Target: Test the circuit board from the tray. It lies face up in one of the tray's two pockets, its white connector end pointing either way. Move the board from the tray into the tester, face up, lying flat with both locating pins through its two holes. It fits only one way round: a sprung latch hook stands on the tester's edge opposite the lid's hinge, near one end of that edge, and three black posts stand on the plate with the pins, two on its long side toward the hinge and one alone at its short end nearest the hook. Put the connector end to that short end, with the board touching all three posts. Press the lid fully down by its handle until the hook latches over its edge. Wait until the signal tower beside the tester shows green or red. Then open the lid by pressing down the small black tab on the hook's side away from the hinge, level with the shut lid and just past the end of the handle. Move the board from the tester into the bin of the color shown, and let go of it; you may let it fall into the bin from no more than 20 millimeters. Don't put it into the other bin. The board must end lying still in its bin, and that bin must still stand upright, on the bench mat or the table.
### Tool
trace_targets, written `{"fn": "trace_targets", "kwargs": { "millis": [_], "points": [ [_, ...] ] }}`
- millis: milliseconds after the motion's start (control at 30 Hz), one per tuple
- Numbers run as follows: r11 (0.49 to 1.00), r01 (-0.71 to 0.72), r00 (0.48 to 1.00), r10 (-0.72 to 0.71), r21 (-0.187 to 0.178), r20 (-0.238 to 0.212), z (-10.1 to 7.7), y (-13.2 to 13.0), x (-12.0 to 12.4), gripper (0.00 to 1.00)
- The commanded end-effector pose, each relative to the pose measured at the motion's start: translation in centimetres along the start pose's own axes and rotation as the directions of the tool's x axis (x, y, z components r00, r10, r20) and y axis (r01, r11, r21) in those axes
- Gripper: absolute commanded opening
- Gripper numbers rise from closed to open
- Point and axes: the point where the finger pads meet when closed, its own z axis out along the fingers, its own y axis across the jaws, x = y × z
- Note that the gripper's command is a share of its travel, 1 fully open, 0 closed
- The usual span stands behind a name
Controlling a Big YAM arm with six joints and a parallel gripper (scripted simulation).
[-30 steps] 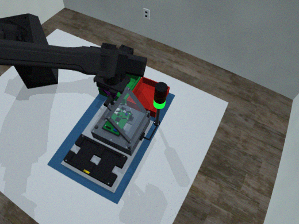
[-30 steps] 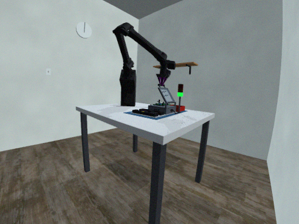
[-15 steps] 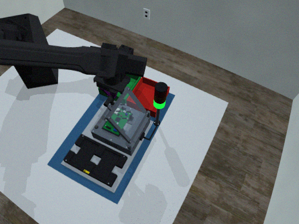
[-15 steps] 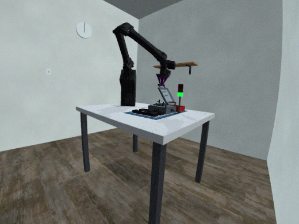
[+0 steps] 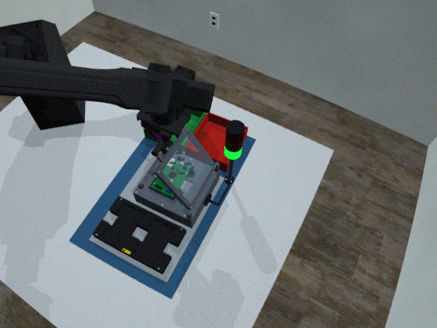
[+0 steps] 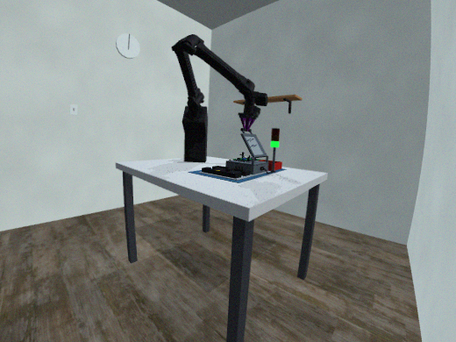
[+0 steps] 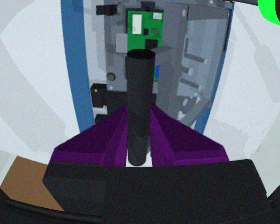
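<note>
The green circuit board [image 5: 178, 172] lies in the grey tester [image 5: 178, 188]; it also shows in the wrist view [image 7: 145, 25]. The tester's clear lid [image 5: 186, 159] stands raised and tilted well above the board. My gripper [image 5: 161, 142] is shut on the lid's black handle [image 7: 139, 97] at the lid's upper edge, with the purple fingers on both sides of the bar. The signal tower [image 5: 234, 146] beside the tester shows green. In the exterior view the gripper [image 6: 246, 125] holds the top of the raised lid [image 6: 254, 145].
The green bin [image 5: 194, 120] and the red bin [image 5: 214, 135] stand behind the tester, partly hidden by my arm. The black tray [image 5: 139, 235] lies in front of the tester on the blue mat, both pockets empty. The arm's base [image 5: 38, 75] stands at the far left.
</note>
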Motion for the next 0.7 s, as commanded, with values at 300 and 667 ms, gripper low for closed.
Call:
{"fn": "trace_targets", "kwargs": {
  "millis": [300,667],
  "points": [
    [0.991,-0.043,0.999,0.039,0.130,0.034,-3.85,-6.86,-0.24,0.00],
    [0.991,-0.043,0.999,0.039,0.130,0.034,-3.85,-6.86,-0.24,0.00]
  ]
}}
